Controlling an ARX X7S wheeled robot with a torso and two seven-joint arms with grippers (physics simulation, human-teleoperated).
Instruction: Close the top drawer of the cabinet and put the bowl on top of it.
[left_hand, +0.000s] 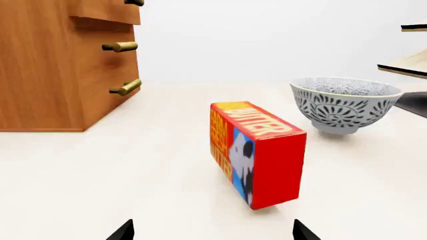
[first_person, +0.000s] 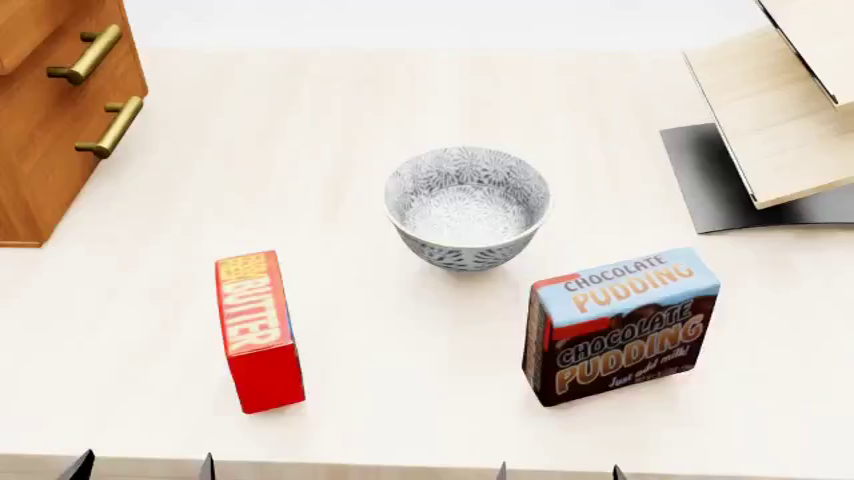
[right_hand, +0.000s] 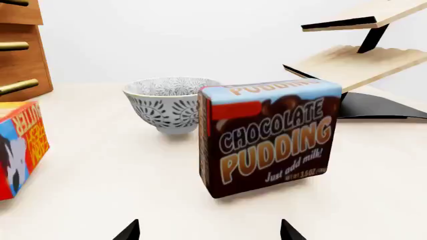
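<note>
- Bowl (first_person: 467, 208): white with dark grey floral pattern, upright on the pale table (first_person: 374, 110), near the centre of the head view. Nothing touches it.
- Cabinet (first_person: 40, 130): orange-brown wood, at about 10 o'clock from the bowl, well apart from it.
- Top drawer (left_hand: 110, 11): its front juts forward beyond the two drawer fronts below, so it stands partly open; its brass handle is cut off at the frame edge in the left wrist view.
- Butter box (first_person: 259, 331): red, standing on its long edge, at about 8 o'clock from the bowl.
- Chocolate pudding box (first_person: 621, 325): upright, at about 4 o'clock from the bowl.
- Pale wooden shelf (first_person: 781, 110) on a dark base, at about 2 o'clock from the bowl.
- Left gripper (left_hand: 213, 232): fingertips spread wide, holding nothing, facing the butter box.
- Right gripper (right_hand: 209, 231): fingertips likewise apart and unladen, facing the pudding box.
</note>
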